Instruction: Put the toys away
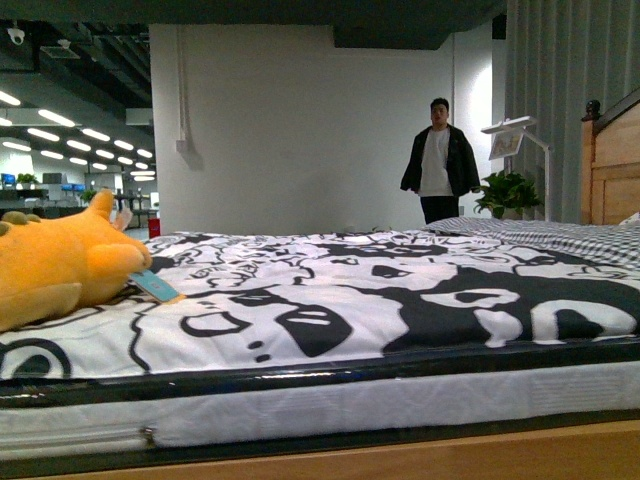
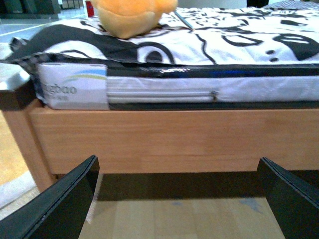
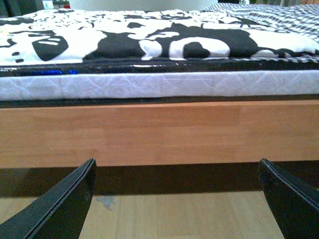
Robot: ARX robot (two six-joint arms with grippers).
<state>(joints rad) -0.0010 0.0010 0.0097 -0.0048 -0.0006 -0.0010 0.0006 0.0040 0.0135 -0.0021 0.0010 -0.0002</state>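
Finds the plush toy lying on top of the mattress, close to its left front edge, blue tag trailing toward the mattress middle. Holds left gripper and right gripper spread wide, gripping nothing, low before the wooden frame under the mattress, apart from it. Shows bare floor beneath the mattress front, and a person beyond its far side.
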